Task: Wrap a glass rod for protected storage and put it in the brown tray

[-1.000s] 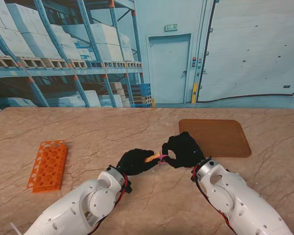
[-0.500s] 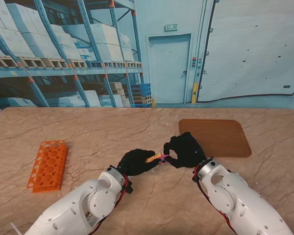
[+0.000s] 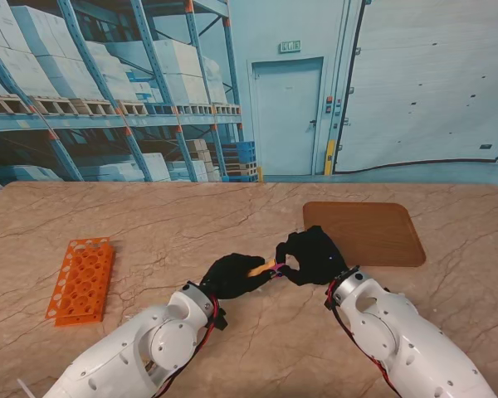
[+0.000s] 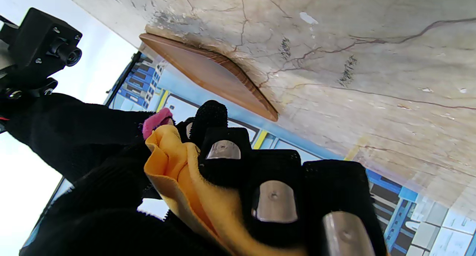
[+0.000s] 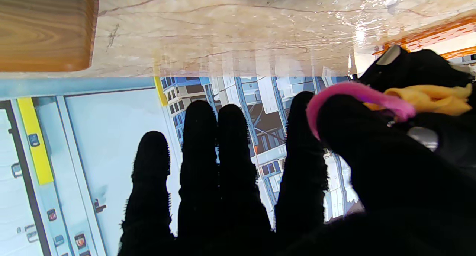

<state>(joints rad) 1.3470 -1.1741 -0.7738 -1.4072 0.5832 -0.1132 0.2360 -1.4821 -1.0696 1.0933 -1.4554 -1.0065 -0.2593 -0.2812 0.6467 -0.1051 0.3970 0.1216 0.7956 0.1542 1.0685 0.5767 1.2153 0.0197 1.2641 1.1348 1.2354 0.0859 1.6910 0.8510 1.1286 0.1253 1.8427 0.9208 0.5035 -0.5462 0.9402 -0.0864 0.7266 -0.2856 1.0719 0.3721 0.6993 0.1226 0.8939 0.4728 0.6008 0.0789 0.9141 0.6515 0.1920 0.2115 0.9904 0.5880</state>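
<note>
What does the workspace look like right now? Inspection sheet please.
Surface: marble-pattern table, dry as far as seen.
Job's things: yellow cloth bunched in the left hand; pink band looped over a finger of the right hand at the cloth's end; glass rod not visible, presumably inside the cloth. Brown tray holds nothing, lies to the right, farther from me than the hands.
Clutter: orange rack lying at left.
Hands: left shut on the cloth; right at the band, its other fingers extended.
Cables: red wires at both wrists.
Surroundings: warehouse backdrop.
</note>
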